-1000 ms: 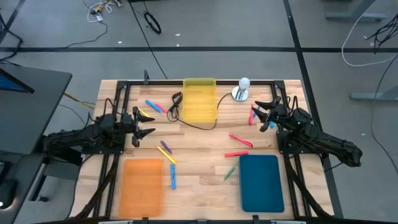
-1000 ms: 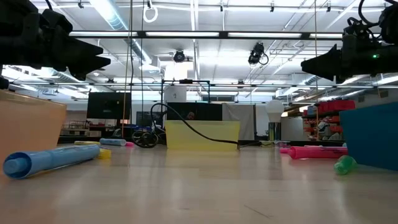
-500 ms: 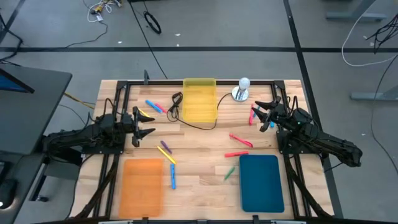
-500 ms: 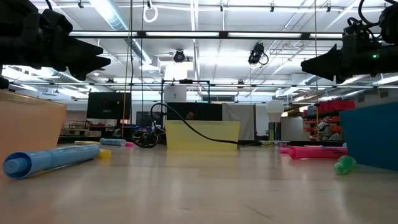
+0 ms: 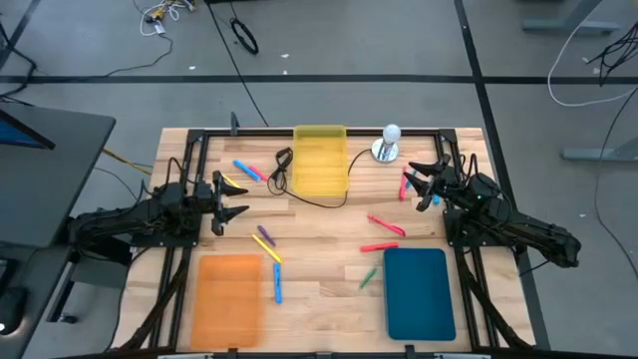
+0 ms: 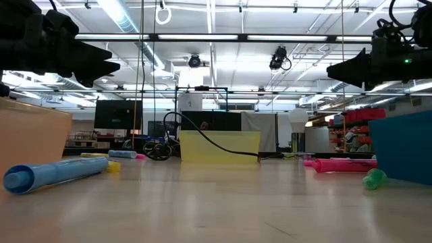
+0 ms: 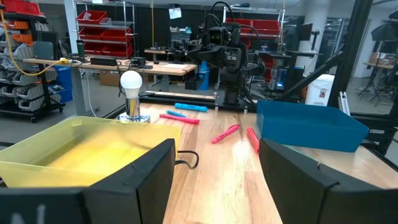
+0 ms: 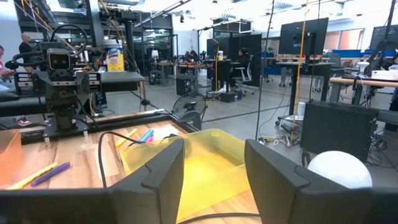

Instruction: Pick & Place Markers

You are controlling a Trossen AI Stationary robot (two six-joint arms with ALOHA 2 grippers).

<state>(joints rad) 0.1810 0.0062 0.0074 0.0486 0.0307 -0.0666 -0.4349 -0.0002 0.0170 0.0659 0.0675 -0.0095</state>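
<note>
Several markers lie flat on the wooden table: blue and pink ones (image 5: 249, 170) at the far left, a purple (image 5: 264, 235), a yellow and a blue one (image 5: 277, 282) in the middle, two pink-red ones (image 5: 386, 225) and a green one (image 5: 369, 275) toward the right. My left gripper (image 5: 231, 197) hovers open over the left side, pointing level at the table's middle, with a yellow marker (image 5: 234, 184) lying just beside it. My right gripper (image 5: 421, 181) hovers open at the far right, beside a pink (image 5: 406, 185) and a blue marker. Both wrist views show empty gaps between the fingers (image 7: 214, 180) (image 8: 214, 180).
A yellow tray (image 5: 319, 160) stands at the far middle, an orange tray (image 5: 227, 299) at the near left and a teal tray (image 5: 419, 291) at the near right. A black cable (image 5: 299, 194) loops off the yellow tray. A white bulb on a metal base (image 5: 387, 145) stands far right.
</note>
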